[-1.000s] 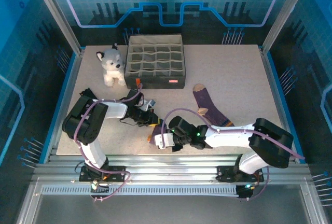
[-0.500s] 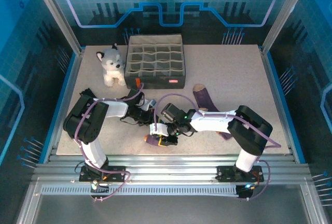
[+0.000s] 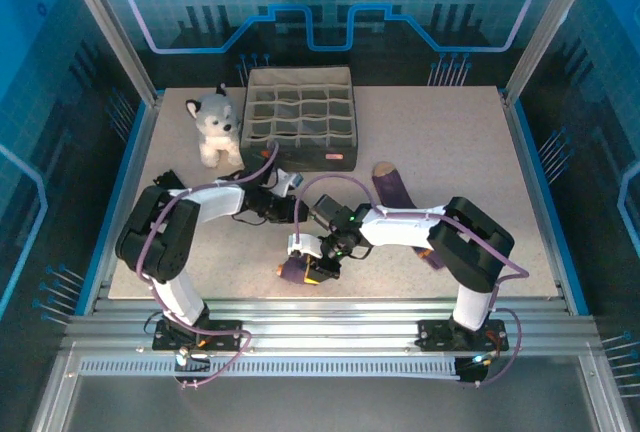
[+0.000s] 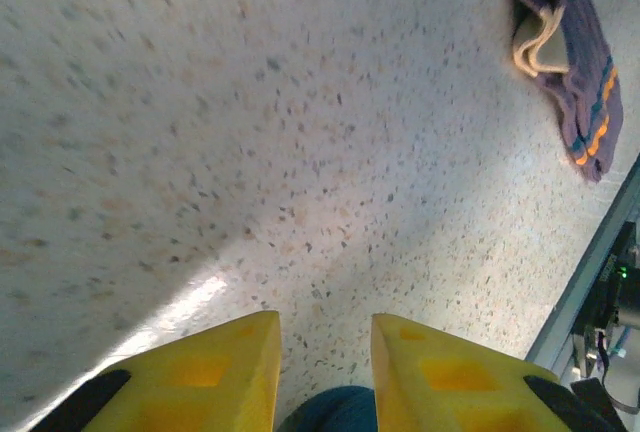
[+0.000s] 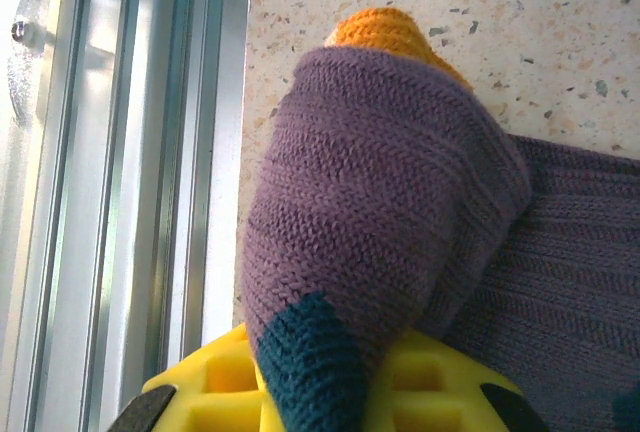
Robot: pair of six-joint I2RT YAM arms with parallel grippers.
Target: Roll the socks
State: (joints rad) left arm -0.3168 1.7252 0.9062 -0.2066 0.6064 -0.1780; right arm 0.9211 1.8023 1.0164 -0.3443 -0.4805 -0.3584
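Note:
One sock, purple with a navy patch and an orange cuff (image 5: 380, 182), is bunched into a roll near the table's front edge (image 3: 293, 270). My right gripper (image 5: 330, 352) is shut on it, the knit pinched between the yellow fingers (image 3: 308, 264). The other sock (image 3: 392, 188), purple with a tan toe, lies flat behind the right arm, which covers part of it; its tan heel and orange stripes show in the left wrist view (image 4: 565, 62). My left gripper (image 4: 325, 327) stands open over bare table, a little behind the roll (image 3: 290, 210).
A grey divided organiser box (image 3: 300, 117) stands at the back centre, with a plush husky (image 3: 213, 127) to its left. The metal rail of the table's front edge (image 5: 120, 152) runs right beside the rolled sock.
My left gripper has opened and drawn back from the roll toward the far side. The right arm swung left, keeping its hold on the sock near the front edge.

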